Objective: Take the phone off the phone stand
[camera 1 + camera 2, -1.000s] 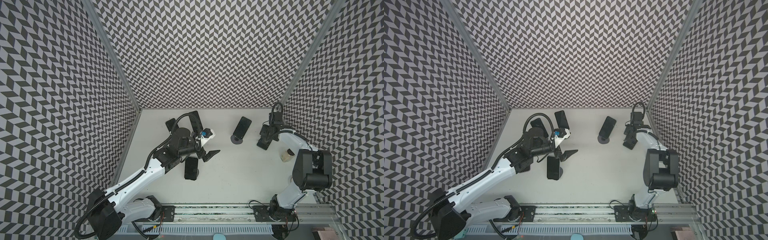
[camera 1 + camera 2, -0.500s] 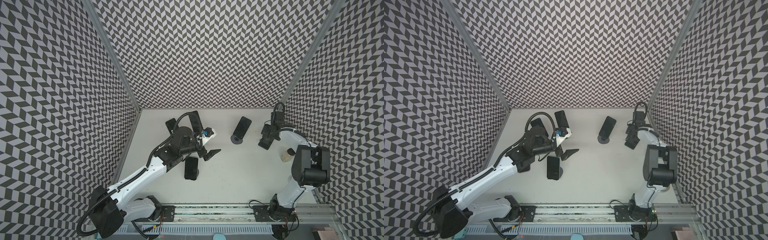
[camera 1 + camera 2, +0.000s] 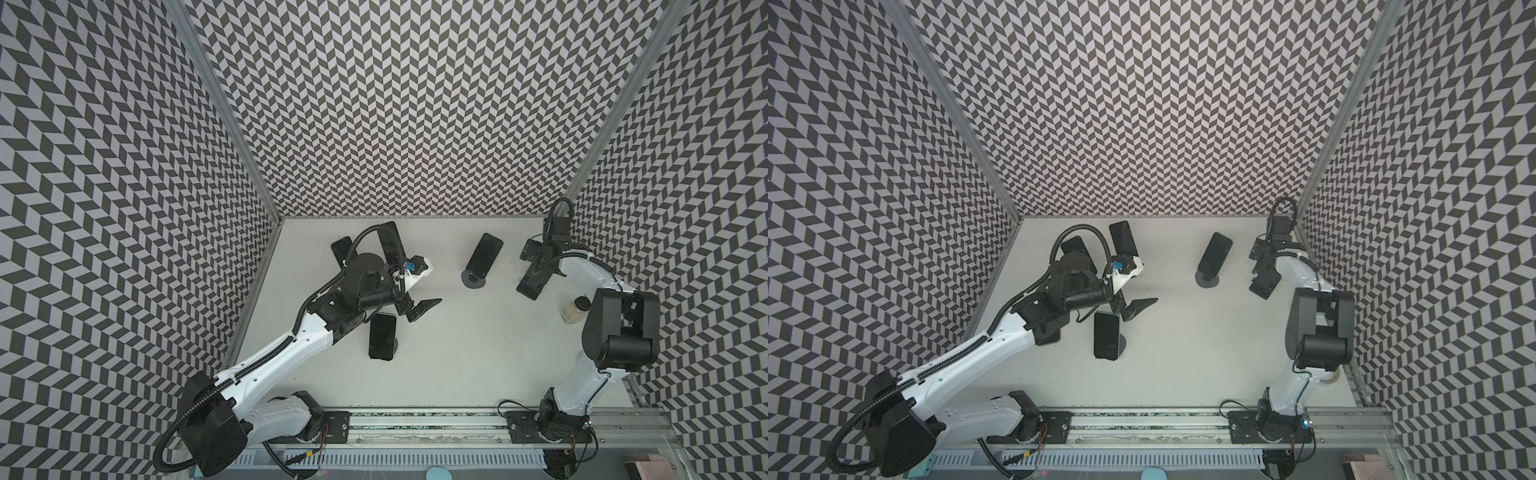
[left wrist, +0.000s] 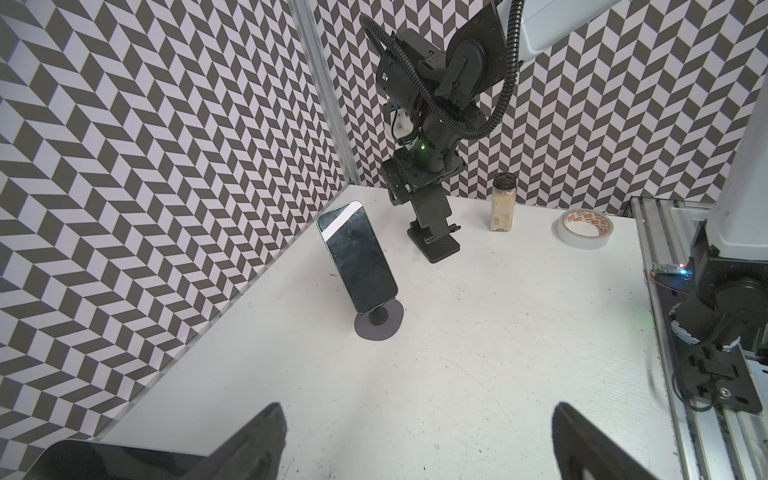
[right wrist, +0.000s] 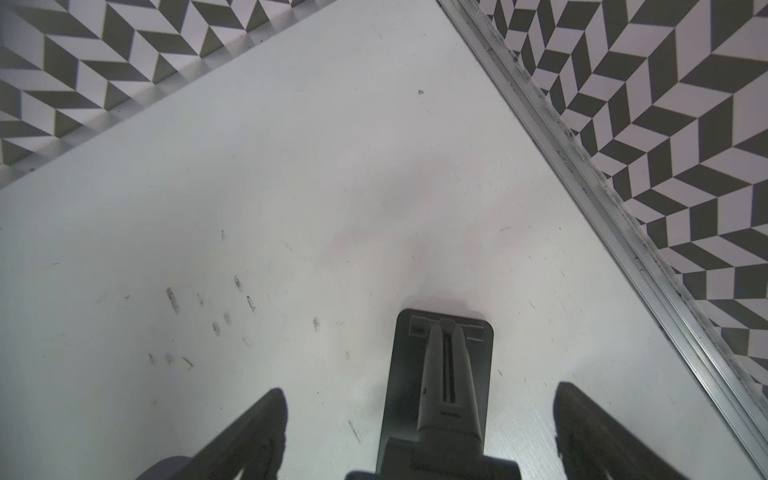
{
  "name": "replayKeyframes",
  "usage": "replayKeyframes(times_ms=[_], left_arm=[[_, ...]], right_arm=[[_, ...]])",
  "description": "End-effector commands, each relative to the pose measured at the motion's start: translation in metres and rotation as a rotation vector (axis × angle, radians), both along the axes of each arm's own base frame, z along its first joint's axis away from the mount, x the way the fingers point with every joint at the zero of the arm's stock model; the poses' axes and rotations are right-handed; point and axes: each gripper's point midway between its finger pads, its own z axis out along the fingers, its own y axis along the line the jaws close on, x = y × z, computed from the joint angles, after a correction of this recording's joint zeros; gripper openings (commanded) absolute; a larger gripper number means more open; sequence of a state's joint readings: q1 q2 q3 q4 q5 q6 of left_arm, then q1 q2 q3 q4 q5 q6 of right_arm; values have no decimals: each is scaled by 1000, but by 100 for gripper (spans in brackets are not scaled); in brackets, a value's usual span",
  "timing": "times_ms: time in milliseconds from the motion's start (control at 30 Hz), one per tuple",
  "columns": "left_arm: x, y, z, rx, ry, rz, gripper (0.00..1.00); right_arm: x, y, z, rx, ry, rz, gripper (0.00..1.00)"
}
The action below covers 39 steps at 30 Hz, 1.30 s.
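- The left gripper [image 3: 422,312] is spread wide and holds nothing, just beside a dark phone [image 3: 382,340] propped up near the left arm.
- The right gripper [image 5: 419,390] is also spread wide, with an empty black stand [image 3: 528,286] between its fingers, clear of both.
- A second phone [image 3: 484,257] leans on a round stand [image 3: 473,279] between the arms.

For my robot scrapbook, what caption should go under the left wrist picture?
Dark phone leaning on its round stand, spice jar and tape roll beyond, framed by the open left pincer.
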State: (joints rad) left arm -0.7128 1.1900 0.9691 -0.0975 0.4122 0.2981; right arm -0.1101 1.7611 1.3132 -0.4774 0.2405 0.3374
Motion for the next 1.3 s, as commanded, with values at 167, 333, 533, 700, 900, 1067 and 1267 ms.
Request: replayKeyframes(times_ms=[167, 333, 533, 700, 900, 1067, 1267], left_arm=[[3, 5, 31, -36, -80, 19, 100], [3, 8, 34, -36, -101, 28, 100], [6, 11, 39, -37, -129, 50, 100], [8, 12, 46, -60, -146, 68, 100], [8, 11, 53, -82, -165, 64, 100], [10, 12, 55, -98, -180, 76, 100], [11, 15, 59, -105, -198, 93, 100]], right_arm=[[0, -13, 37, -14, -69, -104, 100], [-5, -17, 60, -24, -111, -145, 100], [-13, 0, 83, 23, -175, -139, 97], [-19, 29, 101, 44, -217, -115, 95], [-22, 80, 133, -34, -272, -25, 93], [-24, 120, 145, -20, -303, 30, 91], [-24, 161, 140, -25, -287, 88, 91]])
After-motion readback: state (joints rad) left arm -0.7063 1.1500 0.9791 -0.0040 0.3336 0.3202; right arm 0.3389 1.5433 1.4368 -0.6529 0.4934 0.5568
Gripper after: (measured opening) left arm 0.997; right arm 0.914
